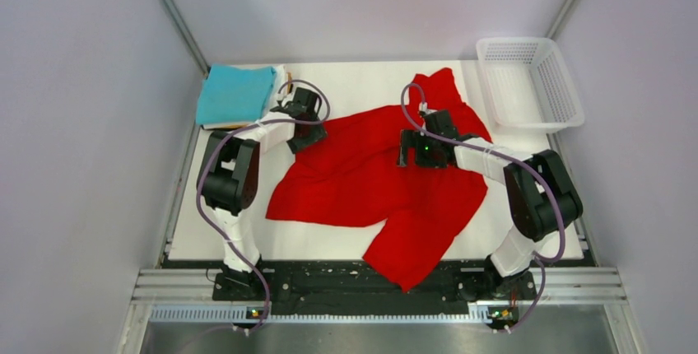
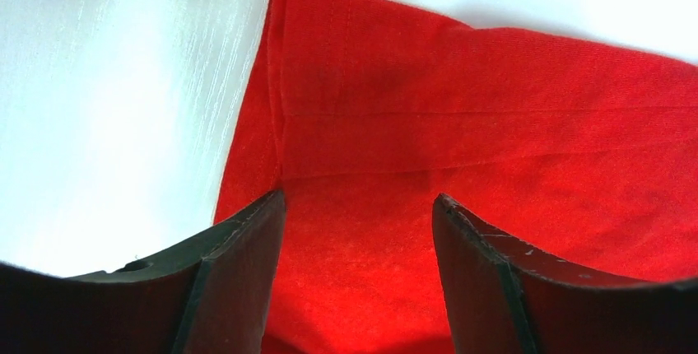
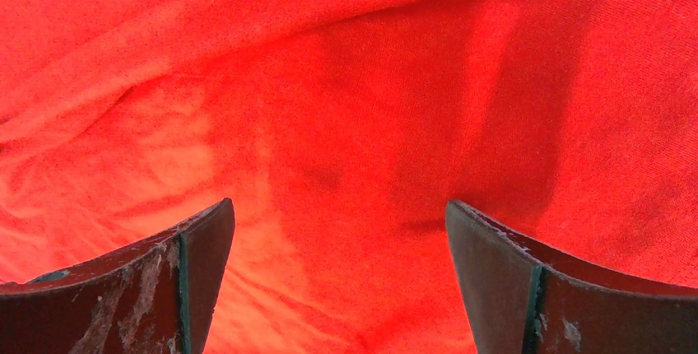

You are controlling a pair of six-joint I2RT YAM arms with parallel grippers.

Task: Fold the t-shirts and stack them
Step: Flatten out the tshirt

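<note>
Across the white bench [image 1: 321,245], seen from above, a red t-shirt [image 1: 362,181] lies spread and rumpled at the middle. A folded teal t-shirt [image 1: 234,95] sits at the far left corner.

Left wrist: the left fingers [image 2: 239,263] are spread over the red t-shirt's edge.

Right wrist: the right fingers [image 3: 193,267] are spread above wrinkled red cloth, holding nothing.

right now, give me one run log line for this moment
stage: red short-sleeved t-shirt spread crumpled, unfolded | left gripper: open, over shirt's hemmed edge | right gripper: open, over shirt body | folded teal shirt: far-left corner
</note>
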